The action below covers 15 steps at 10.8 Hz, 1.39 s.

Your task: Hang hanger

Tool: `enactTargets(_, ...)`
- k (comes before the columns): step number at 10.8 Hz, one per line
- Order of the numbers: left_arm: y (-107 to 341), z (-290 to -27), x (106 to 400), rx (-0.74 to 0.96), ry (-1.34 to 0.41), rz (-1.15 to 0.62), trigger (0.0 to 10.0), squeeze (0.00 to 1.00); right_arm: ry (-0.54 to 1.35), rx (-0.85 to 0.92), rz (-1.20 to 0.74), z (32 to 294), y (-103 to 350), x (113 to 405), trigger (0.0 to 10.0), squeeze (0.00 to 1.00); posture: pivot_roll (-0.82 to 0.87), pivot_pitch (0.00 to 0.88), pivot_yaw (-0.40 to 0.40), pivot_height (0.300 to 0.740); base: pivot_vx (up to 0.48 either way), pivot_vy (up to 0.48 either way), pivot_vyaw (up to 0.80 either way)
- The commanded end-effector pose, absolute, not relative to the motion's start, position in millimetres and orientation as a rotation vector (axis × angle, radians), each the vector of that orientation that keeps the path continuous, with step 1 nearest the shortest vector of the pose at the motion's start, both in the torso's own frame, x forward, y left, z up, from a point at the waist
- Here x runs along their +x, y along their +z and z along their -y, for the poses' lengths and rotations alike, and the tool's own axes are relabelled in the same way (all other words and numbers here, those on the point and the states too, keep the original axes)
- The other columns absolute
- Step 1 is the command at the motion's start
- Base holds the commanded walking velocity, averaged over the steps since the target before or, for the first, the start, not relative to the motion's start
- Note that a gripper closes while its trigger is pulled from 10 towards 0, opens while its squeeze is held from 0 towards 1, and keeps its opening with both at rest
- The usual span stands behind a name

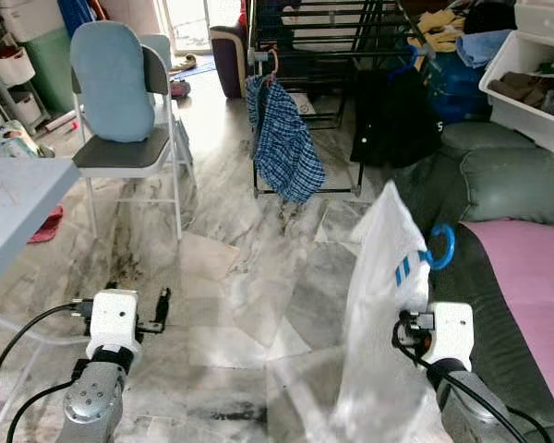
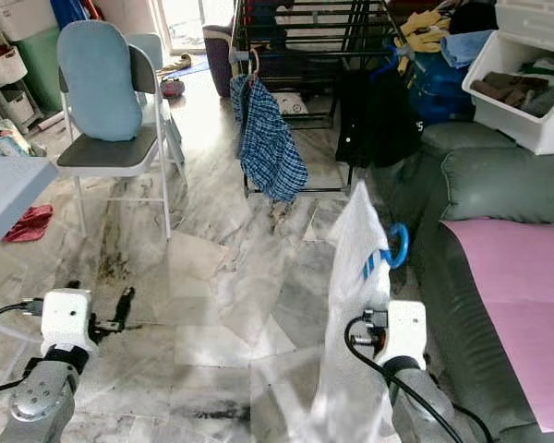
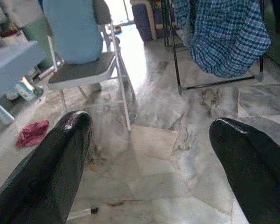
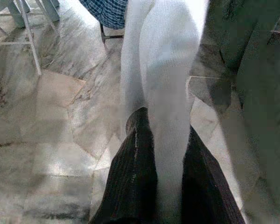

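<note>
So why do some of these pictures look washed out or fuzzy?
Left eye view: daylight from the doorway glares off the floor by the chair; the white garment looks smeared. Left wrist view: the left hand's open fingers are soft, too close. Right wrist view: the garment clamped in the right hand is bleached.

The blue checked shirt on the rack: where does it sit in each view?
Left eye view: blue checked shirt upper centre, hanging on the black rack.
Right eye view: same shirt, upper centre-left.
Left wrist view: upper right.
Right wrist view: an edge at the top.
Shared landmark: the grey folding chair.
</note>
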<state>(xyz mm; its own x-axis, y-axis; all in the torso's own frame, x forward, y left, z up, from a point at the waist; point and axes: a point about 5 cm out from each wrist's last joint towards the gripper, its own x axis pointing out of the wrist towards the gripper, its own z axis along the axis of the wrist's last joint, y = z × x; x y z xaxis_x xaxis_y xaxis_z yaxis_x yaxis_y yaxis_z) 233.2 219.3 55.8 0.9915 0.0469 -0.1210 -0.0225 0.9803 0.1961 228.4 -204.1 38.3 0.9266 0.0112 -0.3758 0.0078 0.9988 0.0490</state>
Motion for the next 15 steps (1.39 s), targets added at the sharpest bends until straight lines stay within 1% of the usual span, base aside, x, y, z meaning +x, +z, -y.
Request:
enactTargets(1, 62, -216, 239, 0.2, 0.022, -0.102, 10.0, 0.0, 0.017, 0.04, -0.28, 205, 62, 243, 10.0, 0.0, -0.12, 0.0, -0.007, 0.74, 0.0, 0.0, 0.0)
enactTargets(3, 69, -205, 246, 0.178, -0.055, -0.08, 10.0, 0.0, 0.034, 0.035, -0.271, 202, 67, 249, 10.0, 0.0, -0.12, 0.0, -0.002, 0.74, 0.0, 0.0, 0.0)
enactTargets(7, 70, -200, 248, 0.163, -0.083, -0.081, 10.0, 0.0, 0.047, 0.029, -0.267, 200, 69, 252, 10.0, 0.0, -0.12, 0.0, -0.001, 0.74, 0.0, 0.0, 0.0)
enactTargets(9, 67, -195, 248, 0.085, -0.082, -0.112, 10.0, 0.0, 0.064, 0.036, -0.27, 198, 68, 252, 10.0, 0.0, -0.12, 0.0, -0.004, 0.74, 0.0, 0.0, 0.0)
enactTargets(10, 68, -189, 247, 0.078, -0.115, -0.103, 10.0, 0.0, 0.071, 0.03, -0.269, 199, 68, 252, 10.0, 0.0, -0.12, 0.0, -0.004, 0.74, 0.311, 0.0, 0.0)
enactTargets(12, 67, -187, 247, 0.079, -0.117, -0.109, 10.0, 0.0, 0.072, 0.029, -0.269, 199, 68, 254, 10.0, 0.0, -0.12, 0.0, 0.003, 0.74, 0.313, 0.0, 0.0)
enactTargets(15, 68, -181, 249, 0.063, -0.147, -0.109, 10.0, 0.0, 0.108, 0.045, -0.216, 193, 77, 260, 10.0, 0.0, -0.13, 0.0, 0.004, 0.74, 0.374, 0.0, 0.0)
